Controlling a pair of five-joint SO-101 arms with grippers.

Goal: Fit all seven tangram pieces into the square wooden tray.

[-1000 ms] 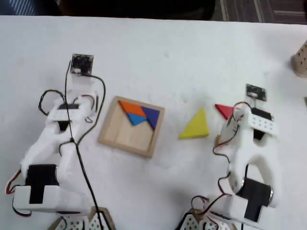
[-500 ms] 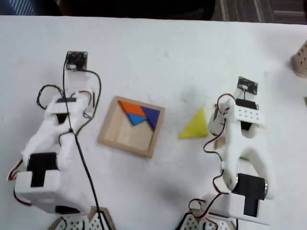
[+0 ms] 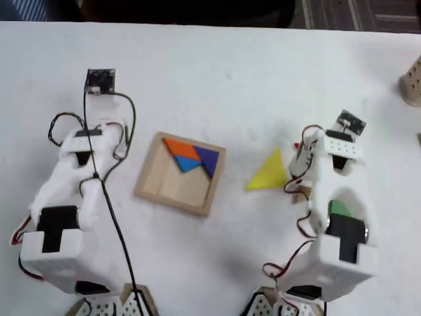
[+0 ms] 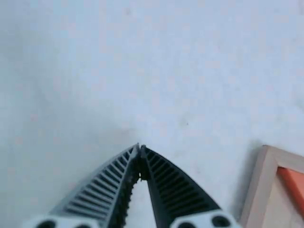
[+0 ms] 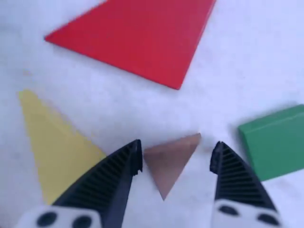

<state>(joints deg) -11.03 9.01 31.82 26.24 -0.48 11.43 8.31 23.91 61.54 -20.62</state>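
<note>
**Right claw spread around a small brown triangle; left claw pinched shut beside the tray**

The square wooden tray (image 3: 166, 185) lies on the white table (image 3: 230, 79) between the two arms, turned a little out of square with the table's edges. Three pieces sit in its far right part. An orange piece (image 3: 181, 148) is against the far rim, a purple piece (image 3: 208, 158) is to its right, and a small blue piece (image 3: 187, 165) is tucked just near of them. The rest of the tray floor is bare wood.

The yellow triangle (image 3: 268, 172) lies flat on the table to the right of the tray, apart from it and just left of the right arm.

The right gripper (image 5: 178, 145) points down at the table with its fingers spread wide. The brown triangle (image 5: 170, 159) lies flat between them, with one finger's tip just beside one of its corners. Whether they touch cannot be told. A large red piece (image 5: 142, 38) lies beyond it. A green piece (image 5: 273, 142) lies just outside one finger and the yellow triangle just outside the other.

The left gripper (image 4: 139, 152) hangs over bare table to the left of the tray, its ribbed fingers pressed together at the tips and holding nothing. A corner of the tray's rim and a sliver of the orange piece lie close by.
</note>
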